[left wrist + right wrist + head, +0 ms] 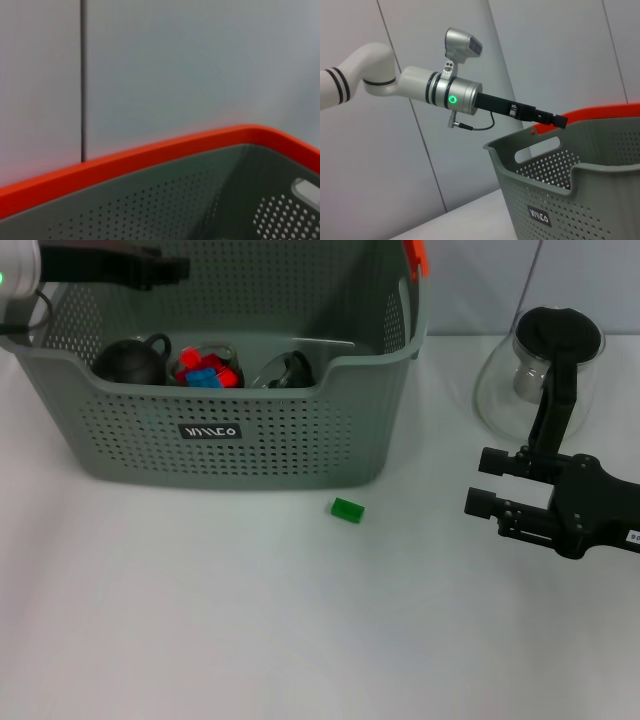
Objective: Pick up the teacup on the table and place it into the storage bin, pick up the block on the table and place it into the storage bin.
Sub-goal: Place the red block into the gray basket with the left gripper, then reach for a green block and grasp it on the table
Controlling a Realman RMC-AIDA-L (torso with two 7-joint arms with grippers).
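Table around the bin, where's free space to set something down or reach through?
Bare table lies in front of the storage bin, left of the green block. Tighter to the right: the right gripper hovers before a glass pot.

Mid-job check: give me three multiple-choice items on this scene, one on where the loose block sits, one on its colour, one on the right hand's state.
1. Where is the block?
A. In the bin
B. On the table in front of the bin
C. In the right hand

2. What colour is that block?
A. Green
B. Yellow
C. White

3. What state is the right hand in?
A. Shut on the block
B. Shut on a cup
C. Open, holding nothing

Answers:
1 B, it lies on the table just outside the bin's front wall.
2 A, it is plainly green.
3 C, its fingers stand apart, nothing between them.
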